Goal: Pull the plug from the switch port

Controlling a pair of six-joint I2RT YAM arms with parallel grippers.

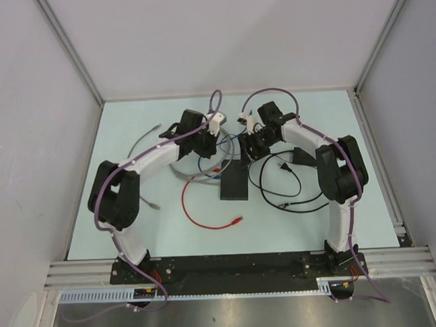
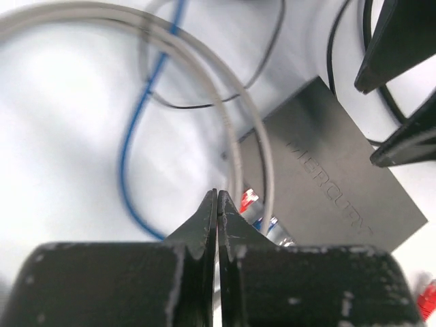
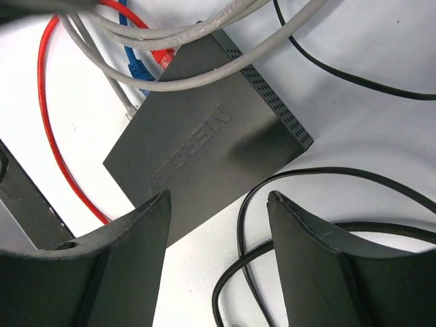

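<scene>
Flat black rectangular switch box (image 1: 233, 183) sits mid-table (image 1: 126, 120), with the switch port (image 3: 153, 71) on its 9 o'clock edge, cables jammed in. Left pincer (image 2: 217, 197) at 11 is pinched closed on nothing I can see. Right pincer (image 3: 218, 197) gapes wide over the box, probably to steady it.

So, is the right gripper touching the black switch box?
Cannot tell. In the right wrist view the open right gripper overlaps the black switch box; neither contact nor gap shows.
</scene>
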